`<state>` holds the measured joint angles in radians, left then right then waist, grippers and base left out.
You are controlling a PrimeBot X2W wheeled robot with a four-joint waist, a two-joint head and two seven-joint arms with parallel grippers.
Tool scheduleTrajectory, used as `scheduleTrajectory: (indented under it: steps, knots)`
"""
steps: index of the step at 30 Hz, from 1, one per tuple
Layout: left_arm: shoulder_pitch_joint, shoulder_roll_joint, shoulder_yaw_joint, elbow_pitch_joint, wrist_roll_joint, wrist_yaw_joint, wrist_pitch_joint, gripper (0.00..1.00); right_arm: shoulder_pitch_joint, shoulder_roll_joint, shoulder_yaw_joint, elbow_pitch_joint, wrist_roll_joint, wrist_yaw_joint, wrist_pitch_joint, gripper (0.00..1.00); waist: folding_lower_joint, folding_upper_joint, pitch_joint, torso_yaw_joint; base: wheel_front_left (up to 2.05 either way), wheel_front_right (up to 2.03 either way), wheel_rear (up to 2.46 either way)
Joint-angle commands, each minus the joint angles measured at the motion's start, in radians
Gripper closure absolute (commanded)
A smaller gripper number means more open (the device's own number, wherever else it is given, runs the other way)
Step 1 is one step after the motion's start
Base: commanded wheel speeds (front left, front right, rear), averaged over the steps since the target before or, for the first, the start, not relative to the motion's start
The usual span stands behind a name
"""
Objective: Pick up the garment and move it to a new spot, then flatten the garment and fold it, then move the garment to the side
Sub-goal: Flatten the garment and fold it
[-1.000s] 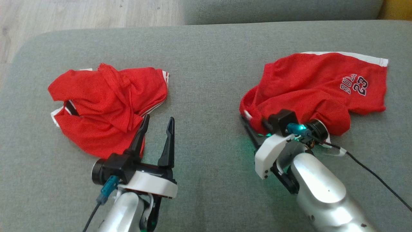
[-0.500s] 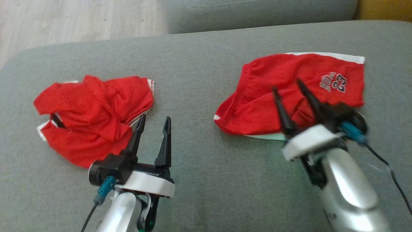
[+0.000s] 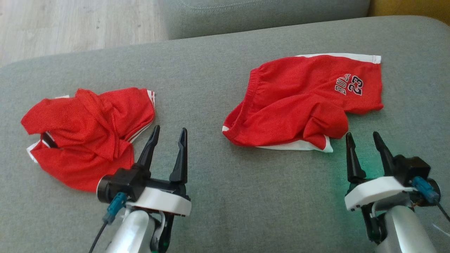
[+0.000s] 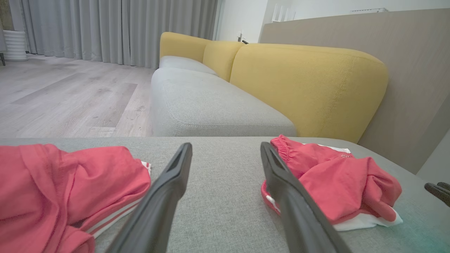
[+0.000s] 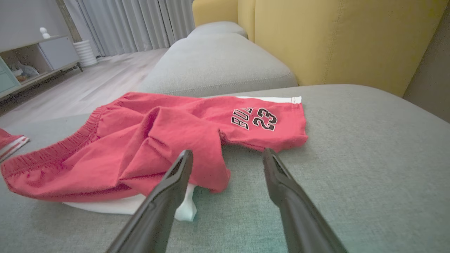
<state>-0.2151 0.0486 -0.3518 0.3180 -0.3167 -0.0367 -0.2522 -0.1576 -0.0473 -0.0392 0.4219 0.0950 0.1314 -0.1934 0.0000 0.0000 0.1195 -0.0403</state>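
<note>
Right tool [image 3: 362,136] — backed off the shorts [image 3: 295,102] — stands spread, empty.

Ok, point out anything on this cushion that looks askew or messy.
Neither piece lies flat. The red shorts on the right are rumpled, one leg bunched over itself with a white hem poking out underneath at the near edge. The second red garment on the left is crumpled in a heap.
</note>
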Motion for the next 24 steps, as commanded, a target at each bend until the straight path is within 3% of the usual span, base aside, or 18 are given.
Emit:
scheduleTrajectory:
  steps: [1, 20, 21, 22, 23, 24]
  knots:
    - [-0.022, 0.002, 0.031, -0.028, 0.008, -0.004, -0.01, 0.0, -0.045, -0.003, 0.02, -0.016, -0.015, -0.001, 0.005, 0.0, 0.0, 0.0, 0.006, 0.005, 0.0, 0.0, 0.0]
    - [-0.044, 0.002, 0.027, -0.023, 0.023, -0.013, -0.01, 0.0, -0.178, -0.003, -0.026, 0.19, -0.209, -0.001, 0.088, 0.0, 0.0, 0.0, 0.067, 0.058, 0.0, 0.0, 0.0]
    - [-0.045, 0.002, 0.027, -0.023, 0.024, -0.013, -0.01, 0.0, -0.185, -0.003, -0.032, 0.198, -0.218, -0.001, 0.085, 0.14, 0.0, 0.0, 0.068, 0.06, 0.0, 0.0, 0.0]
    - [-0.045, 0.002, 0.027, -0.022, 0.024, -0.013, -0.01, 0.0, -0.191, -0.003, -0.041, 0.205, -0.223, -0.001, 0.079, 0.72, 0.0, 0.0, 0.069, 0.061, 0.0, 0.0, 0.0]
    - [-0.046, 0.002, 0.029, -0.021, 0.025, -0.013, -0.01, 0.0, -0.196, -0.003, -0.048, 0.212, -0.224, -0.001, 0.071, 1.0, 0.0, 0.0, 0.07, 0.061, 0.0, 0.0, 0.0]
    - [-0.045, 0.002, 0.031, -0.02, 0.025, -0.013, -0.01, 0.0, -0.2, -0.003, -0.052, 0.218, -0.225, -0.001, 0.065, 1.0, 0.0, 0.0, 0.069, 0.061, 0.0, 0.0, 0.0]
